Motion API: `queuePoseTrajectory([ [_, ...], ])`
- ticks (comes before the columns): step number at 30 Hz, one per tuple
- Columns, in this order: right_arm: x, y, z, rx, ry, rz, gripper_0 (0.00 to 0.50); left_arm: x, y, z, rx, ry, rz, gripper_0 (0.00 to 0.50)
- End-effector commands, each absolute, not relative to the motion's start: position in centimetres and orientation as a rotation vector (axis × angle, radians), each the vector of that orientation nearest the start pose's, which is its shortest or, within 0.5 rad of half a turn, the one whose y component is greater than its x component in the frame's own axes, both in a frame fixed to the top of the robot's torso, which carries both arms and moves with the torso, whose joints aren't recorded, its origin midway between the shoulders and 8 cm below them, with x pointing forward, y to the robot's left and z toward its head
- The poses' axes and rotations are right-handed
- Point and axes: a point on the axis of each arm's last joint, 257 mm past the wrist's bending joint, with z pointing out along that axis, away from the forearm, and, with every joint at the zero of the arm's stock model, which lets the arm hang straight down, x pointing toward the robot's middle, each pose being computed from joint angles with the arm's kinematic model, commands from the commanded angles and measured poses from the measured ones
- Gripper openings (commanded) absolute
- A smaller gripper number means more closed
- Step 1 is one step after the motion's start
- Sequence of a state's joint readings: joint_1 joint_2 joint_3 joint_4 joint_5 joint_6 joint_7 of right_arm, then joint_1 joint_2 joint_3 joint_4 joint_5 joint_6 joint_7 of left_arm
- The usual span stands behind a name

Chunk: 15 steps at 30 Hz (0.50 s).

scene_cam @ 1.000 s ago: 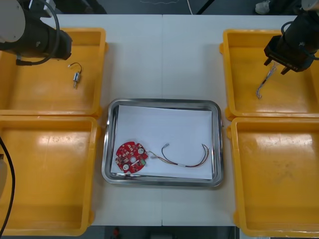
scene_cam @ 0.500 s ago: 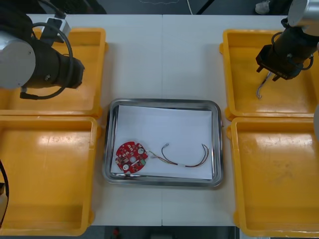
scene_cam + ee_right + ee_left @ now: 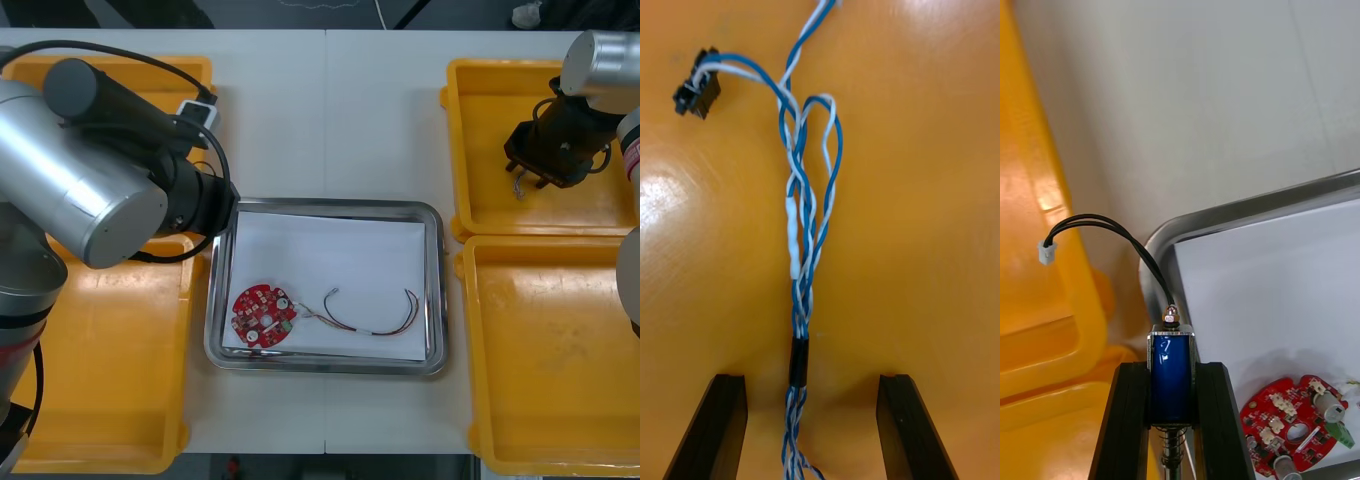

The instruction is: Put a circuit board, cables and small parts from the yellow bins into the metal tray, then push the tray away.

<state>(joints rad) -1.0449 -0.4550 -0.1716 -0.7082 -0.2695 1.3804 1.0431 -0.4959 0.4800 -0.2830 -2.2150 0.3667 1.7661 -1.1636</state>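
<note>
Left gripper (image 3: 1172, 367) pinches a small metal part (image 3: 1171, 384) at the rim of the metal tray (image 3: 1225, 214), right gripper (image 3: 811, 386) spread wide around the blue and white cable (image 3: 801, 247) in a yellow bin (image 3: 925, 225)

Bright even light, glare patches on yellow bin (image 3: 662, 195) floor, sheen along metal tray (image 3: 325, 206) rim

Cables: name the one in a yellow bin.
The blue and white cable, in the far right yellow bin under the right gripper. The red and yellow cable lies in the tray; the black cable trails from the left gripper's small metal part.
</note>
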Motion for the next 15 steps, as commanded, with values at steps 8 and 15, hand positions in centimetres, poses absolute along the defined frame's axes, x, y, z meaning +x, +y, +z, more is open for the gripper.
queuePoseTrajectory([
  [8,61.4,-32.5,-22.5,0.871,2.570,0.196,0.418,47.4,10.6,-19.4,0.387,2.379,-0.069,0.002],
  [15,61.5,-33.1,-23.2,0.852,2.559,0.177,0.000,47.9,10.0,-21.7,0.429,2.410,-0.036,0.000],
])
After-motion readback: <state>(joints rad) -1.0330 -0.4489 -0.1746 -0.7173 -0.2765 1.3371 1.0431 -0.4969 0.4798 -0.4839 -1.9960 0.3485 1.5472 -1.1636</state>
